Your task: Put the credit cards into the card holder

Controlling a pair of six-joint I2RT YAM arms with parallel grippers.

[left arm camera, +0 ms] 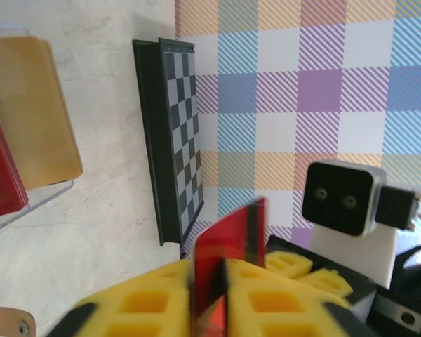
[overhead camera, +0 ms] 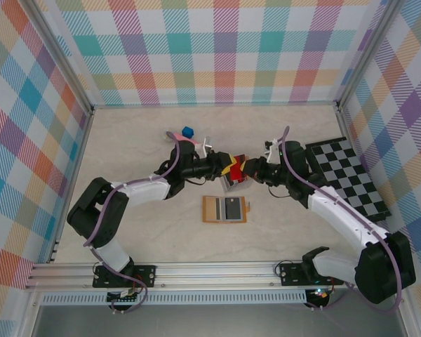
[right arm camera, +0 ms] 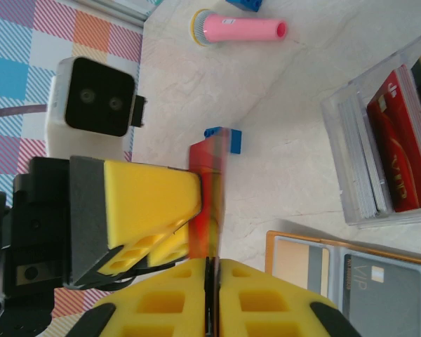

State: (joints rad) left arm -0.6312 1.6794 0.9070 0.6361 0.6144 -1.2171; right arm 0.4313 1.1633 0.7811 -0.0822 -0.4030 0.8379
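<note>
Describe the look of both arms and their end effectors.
Both the left arm and right arm have white link shells between bulky black joints, with a thin purple cable looping along each. The left end effector and right end effector each carry two blocky yellow fingers with rectangular recesses, edged in black. A white box camera with a black two-lens face sits at each wrist.

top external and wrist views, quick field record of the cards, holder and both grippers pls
red card: on edge in the air, gripped from both sides
left gripper: shut on red card
right gripper: shut on red card, opposite edge
card holder: open flat on the table, just nearer than the grippers
grey card: already in the card holder
clear tray: several cards on edge, a red VIP card among them
chequered board: right side, untouched
</note>
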